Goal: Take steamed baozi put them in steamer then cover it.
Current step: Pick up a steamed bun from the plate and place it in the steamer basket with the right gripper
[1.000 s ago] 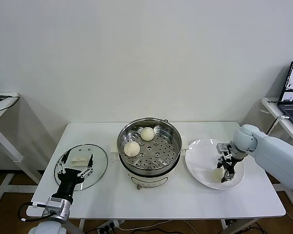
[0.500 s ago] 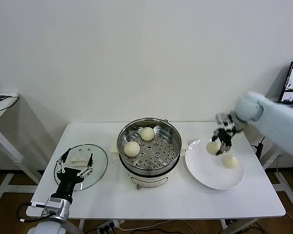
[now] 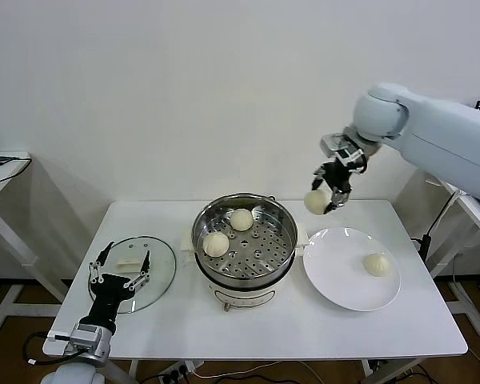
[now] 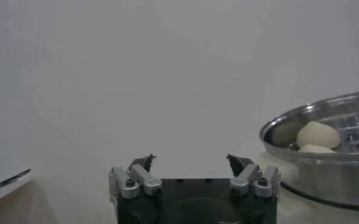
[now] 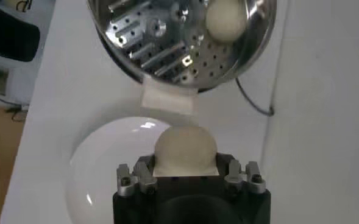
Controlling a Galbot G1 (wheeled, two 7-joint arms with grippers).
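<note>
Left hand (image 3: 118, 270) hangs nearest, raised at the desk's (image 3: 272, 324) front left corner, fingers spread wide and holding nothing, over the near edge of the glass lid (image 3: 141, 268) lying flat on the desk. Past it, mid-desk, the steamer (image 3: 245, 240) stands uncovered with two buns (image 3: 216, 243) on its perforated tray; its base is partly hidden below the pot. To its right the white plate (image 3: 340, 280) carries one bun (image 3: 376, 264). Farthest and highest, the right hand (image 3: 333, 192) is raised above the gap between steamer and plate, closed on a fourth bun (image 3: 316, 201); in its wrist view that bun (image 5: 185, 150) sits between the fingertips.
</note>
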